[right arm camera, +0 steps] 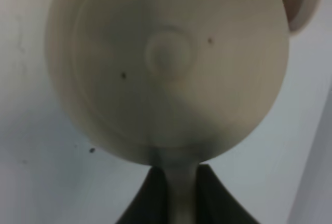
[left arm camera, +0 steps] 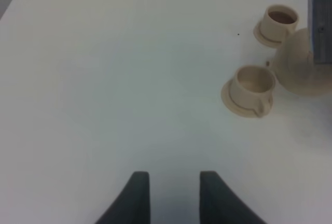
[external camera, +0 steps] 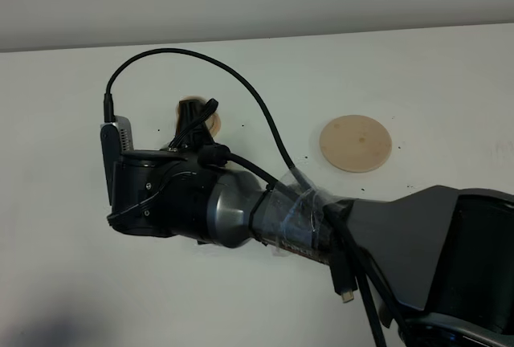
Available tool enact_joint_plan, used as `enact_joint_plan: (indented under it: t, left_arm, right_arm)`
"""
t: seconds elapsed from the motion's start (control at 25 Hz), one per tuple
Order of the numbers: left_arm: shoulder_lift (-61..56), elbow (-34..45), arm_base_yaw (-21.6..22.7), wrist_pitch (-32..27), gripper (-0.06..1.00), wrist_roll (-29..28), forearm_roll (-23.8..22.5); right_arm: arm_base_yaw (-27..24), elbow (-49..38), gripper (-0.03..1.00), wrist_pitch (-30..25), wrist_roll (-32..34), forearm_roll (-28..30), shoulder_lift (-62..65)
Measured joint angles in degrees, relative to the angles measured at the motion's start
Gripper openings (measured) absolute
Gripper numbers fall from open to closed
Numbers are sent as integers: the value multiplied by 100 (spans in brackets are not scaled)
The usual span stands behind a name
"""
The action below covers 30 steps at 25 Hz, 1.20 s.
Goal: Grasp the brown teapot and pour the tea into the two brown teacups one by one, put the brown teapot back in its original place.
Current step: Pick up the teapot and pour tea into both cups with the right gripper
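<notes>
R gripper (right arm camera: 179,177) pinched shut on brown teapot (right arm camera: 168,63) handle, pot toward table (external camera: 450,82) far edge, just beside 2 teacups: 1 (left arm camera: 280,22) holds dark tea, other (left arm camera: 252,86) looks empty. Risk: pot swivels in thin grip, spout misses, tea spills

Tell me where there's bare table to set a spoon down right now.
Ahead of the left gripper, the table is bare up to the nearer teacup and farther teacup. The saucer is empty, with bare table between it and the far edge. Crowded: both teacups stand close together, and the teapot held in the right gripper is right beside them.
</notes>
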<state>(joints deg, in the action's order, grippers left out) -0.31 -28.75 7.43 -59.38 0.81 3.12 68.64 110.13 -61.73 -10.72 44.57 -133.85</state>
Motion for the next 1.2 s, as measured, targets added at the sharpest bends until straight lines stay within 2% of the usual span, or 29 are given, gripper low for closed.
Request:
enact_joint_plan:
  t: [0.36, 1.2]
  left_arm:
    - [0, 0, 0, 0, 28, 0, 0]
    - [0, 0, 0, 0, 28, 0, 0]
  right_arm:
    - [108, 0, 13, 14, -12, 532, -166]
    - [234, 0, 13, -71, -54, 1195, -166]
